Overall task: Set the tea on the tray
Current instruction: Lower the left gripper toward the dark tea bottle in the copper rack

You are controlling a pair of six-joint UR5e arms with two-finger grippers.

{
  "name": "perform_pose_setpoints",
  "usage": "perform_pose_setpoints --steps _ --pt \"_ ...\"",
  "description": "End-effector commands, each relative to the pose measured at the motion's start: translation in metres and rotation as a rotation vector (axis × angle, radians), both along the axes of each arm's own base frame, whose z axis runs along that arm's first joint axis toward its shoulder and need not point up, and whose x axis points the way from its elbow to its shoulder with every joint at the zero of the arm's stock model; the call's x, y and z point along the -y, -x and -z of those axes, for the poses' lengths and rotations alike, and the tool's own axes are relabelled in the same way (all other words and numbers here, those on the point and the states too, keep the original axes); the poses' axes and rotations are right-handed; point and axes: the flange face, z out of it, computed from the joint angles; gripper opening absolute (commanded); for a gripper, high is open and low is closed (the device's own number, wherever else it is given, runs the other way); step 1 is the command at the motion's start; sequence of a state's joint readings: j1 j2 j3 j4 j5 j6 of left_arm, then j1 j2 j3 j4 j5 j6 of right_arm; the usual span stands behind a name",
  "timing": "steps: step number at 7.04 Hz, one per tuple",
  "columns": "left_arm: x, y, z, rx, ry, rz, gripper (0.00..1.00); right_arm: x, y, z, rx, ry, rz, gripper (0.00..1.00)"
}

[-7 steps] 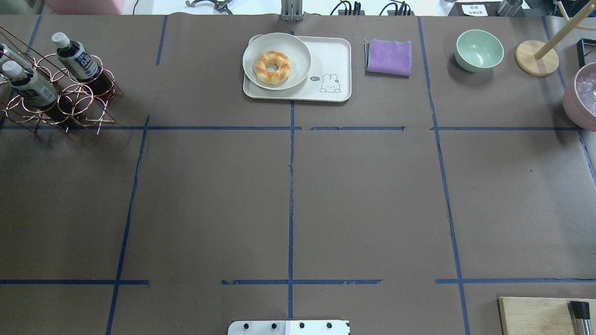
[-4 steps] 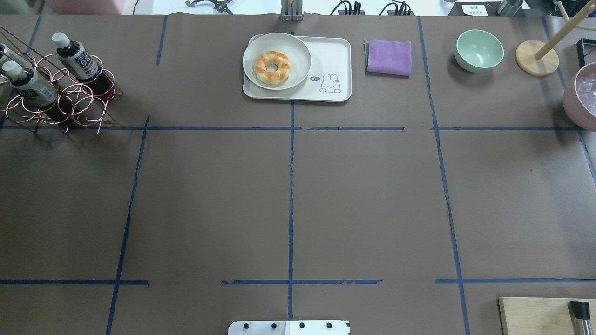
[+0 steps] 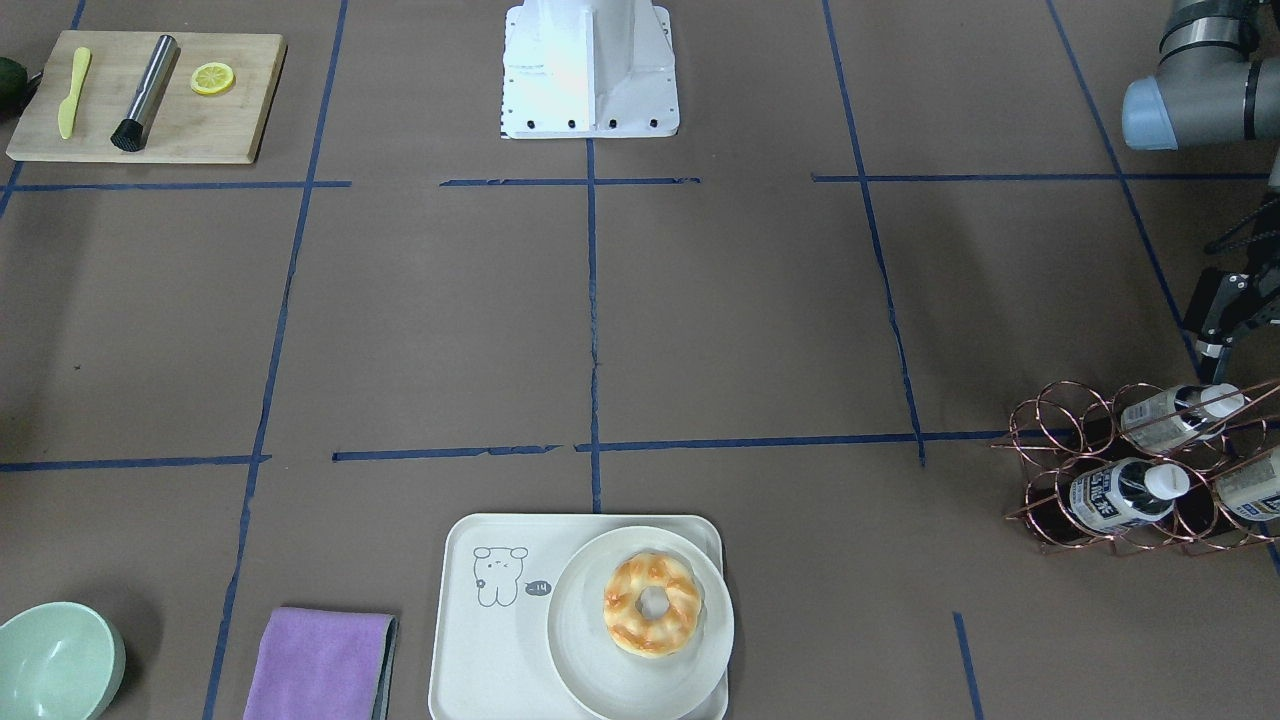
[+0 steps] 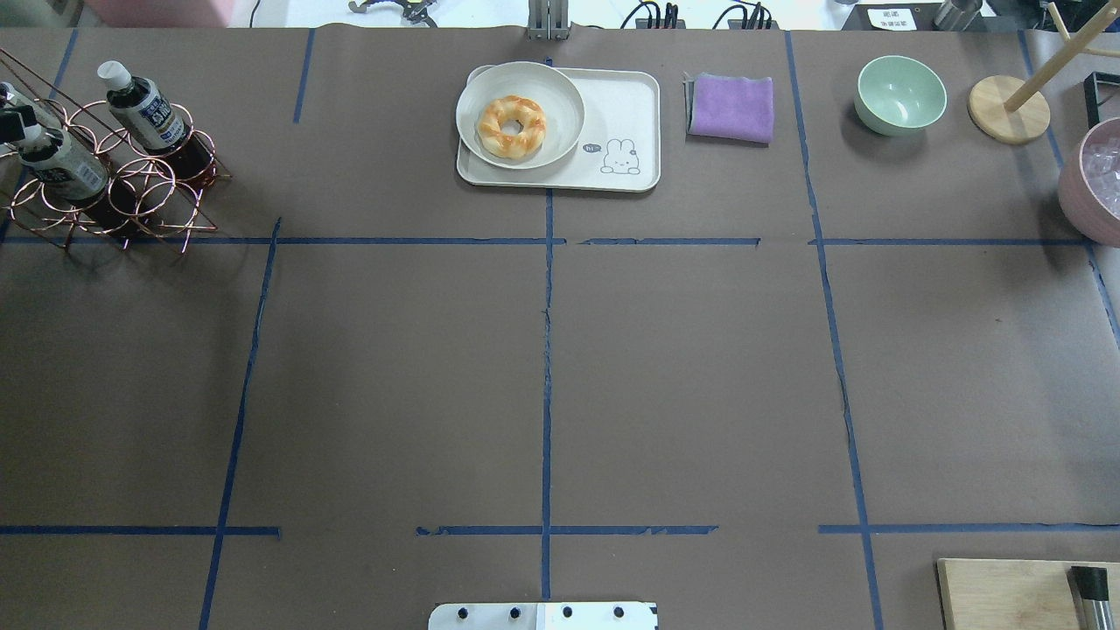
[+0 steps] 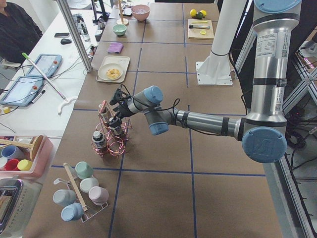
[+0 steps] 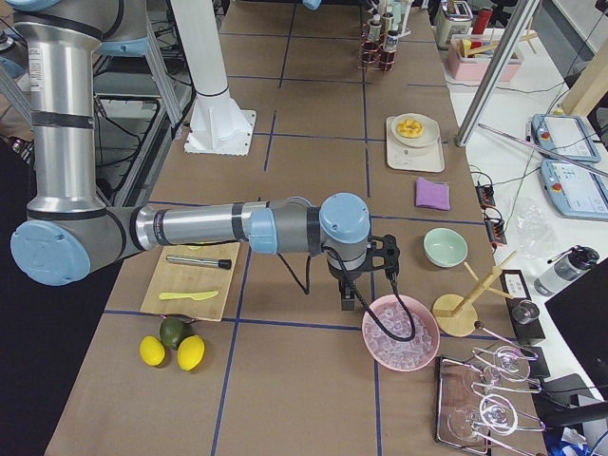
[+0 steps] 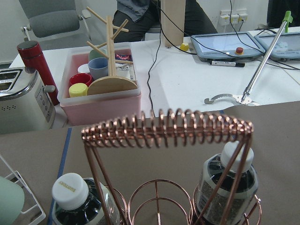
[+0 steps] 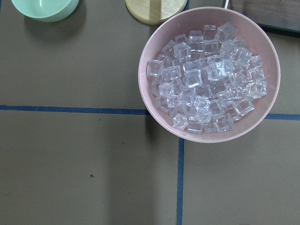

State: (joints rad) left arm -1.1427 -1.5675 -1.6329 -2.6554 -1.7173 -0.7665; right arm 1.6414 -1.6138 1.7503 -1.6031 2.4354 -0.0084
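Three white-capped bottles lie in a copper wire rack at the table's far left. The tea, with a whitish label, is the one nearest me; it also shows in the front view. My left gripper hovers just behind and above it, looks open and holds nothing. Only its tip shows in the overhead view. The cream tray with the bear drawing lies at far centre. My right gripper shows only in the right side view, and it is open.
A white plate with a doughnut covers the tray's left half. A purple cloth, green bowl and mug tree base lie to its right. A pink ice bowl sits under the right wrist. A wooden board is near right.
My left gripper has come into the overhead view at the left edge, over the cap of the nearest bottle. Nothing else has moved.
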Motion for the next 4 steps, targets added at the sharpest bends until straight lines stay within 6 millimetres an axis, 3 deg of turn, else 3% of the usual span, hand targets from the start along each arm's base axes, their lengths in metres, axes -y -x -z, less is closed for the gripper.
perform_pose_setpoints --steps 1,4 --pt "0.0016 -0.0115 -0.0022 0.006 -0.007 -0.002 0.90 0.0000 0.0000 0.0000 0.002 0.006 -0.005 1.00" --pt "0.0041 -0.0189 -0.0090 0.014 0.006 -0.012 0.81 0.0001 0.0000 0.0010 0.002 0.004 -0.006 1.00"
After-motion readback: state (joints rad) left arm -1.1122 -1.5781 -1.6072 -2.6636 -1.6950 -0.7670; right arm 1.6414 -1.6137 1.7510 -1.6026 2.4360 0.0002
